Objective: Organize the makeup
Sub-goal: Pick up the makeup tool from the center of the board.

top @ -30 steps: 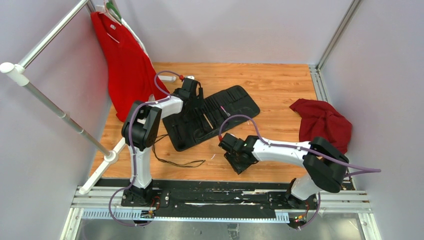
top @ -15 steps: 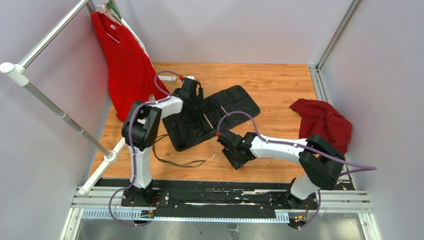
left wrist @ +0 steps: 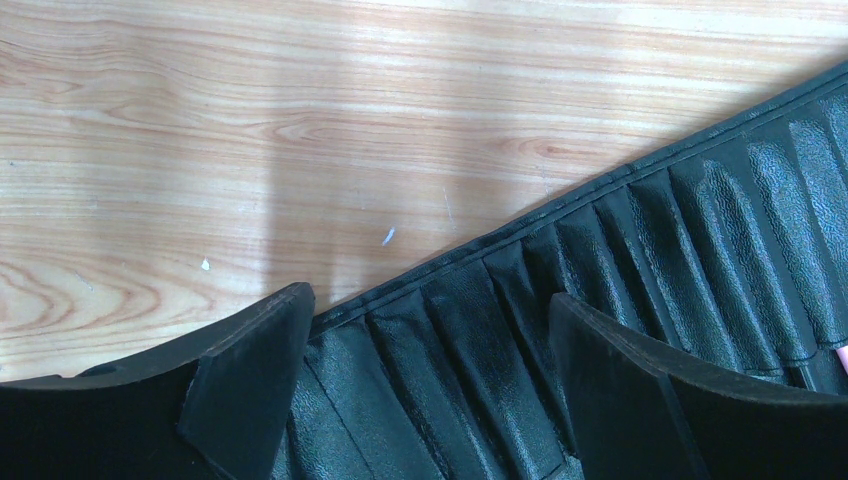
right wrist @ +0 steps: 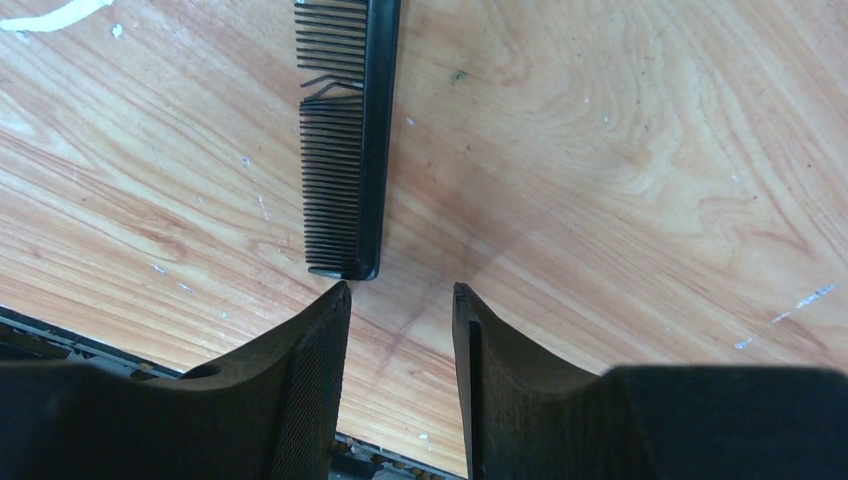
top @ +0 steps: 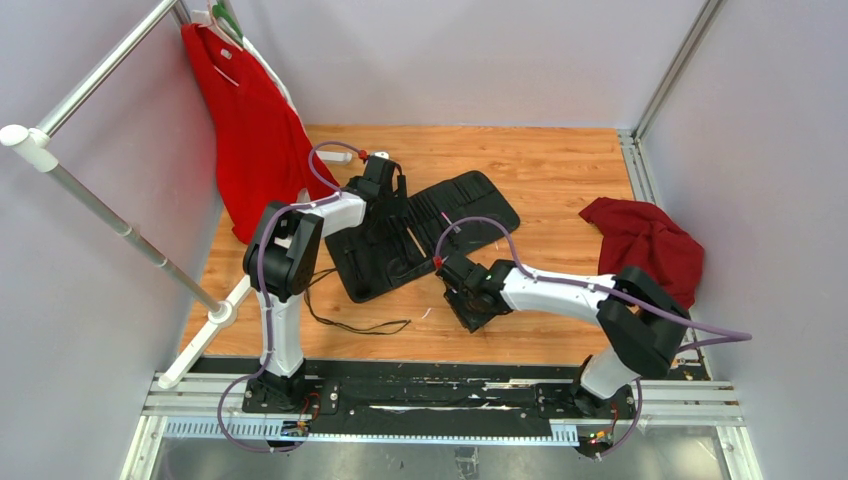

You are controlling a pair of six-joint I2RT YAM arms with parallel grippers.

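Observation:
A black comb-like tool (right wrist: 345, 140) lies flat on the wood, its near end just beyond my right gripper's left fingertip. My right gripper (right wrist: 400, 295) is open and empty, low over the bare wood; in the top view (top: 470, 302) it sits just in front of the case. The black slotted roll-up case (top: 430, 235) lies unrolled mid-table with thin brushes (top: 443, 212) tucked in its slots. My left gripper (left wrist: 430, 310) is open and empty, its fingers straddling the case's slots (left wrist: 640, 240) at the far edge; in the top view (top: 385, 192) it is over the case's left part. A pink tip (left wrist: 843, 356) shows at the frame's right edge.
A thin black looped cord (top: 345, 322) lies on the wood left of my right gripper. A crumpled red cloth (top: 645, 245) sits at the right. A red garment (top: 250, 130) hangs from a white rack (top: 120, 225) at the left. Grey walls enclose the table.
My right gripper has moved a little left and farther from the base, toward the case. The left arm has not moved.

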